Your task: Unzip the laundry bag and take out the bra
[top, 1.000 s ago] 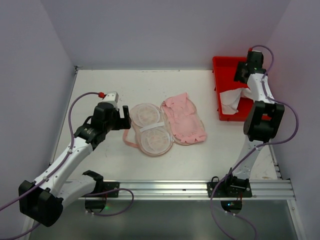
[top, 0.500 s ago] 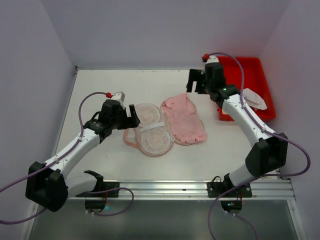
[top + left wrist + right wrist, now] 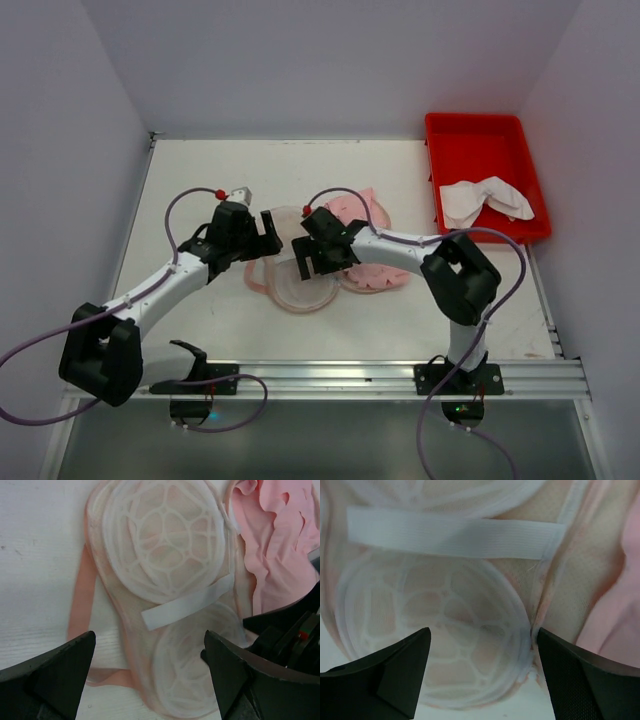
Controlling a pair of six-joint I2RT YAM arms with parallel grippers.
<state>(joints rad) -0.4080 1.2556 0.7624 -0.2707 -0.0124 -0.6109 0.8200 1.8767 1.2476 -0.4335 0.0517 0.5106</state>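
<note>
The cream-peach padded laundry bag (image 3: 385, 272) lies unzipped at the middle of the worktop (image 3: 200, 170), and a crumpled white cloth (image 3: 485, 197) (the bra, I judge) sits in the red plastic tray (image 3: 480, 125) at the far right corner, but a pink garment still lies with the bag. A second ago the right gripper (image 3: 484, 630) was over that tray; now it hangs wide-jawed and empty over the bag, opposite the left gripper (image 3: 150, 635), also wide and empty.
</note>
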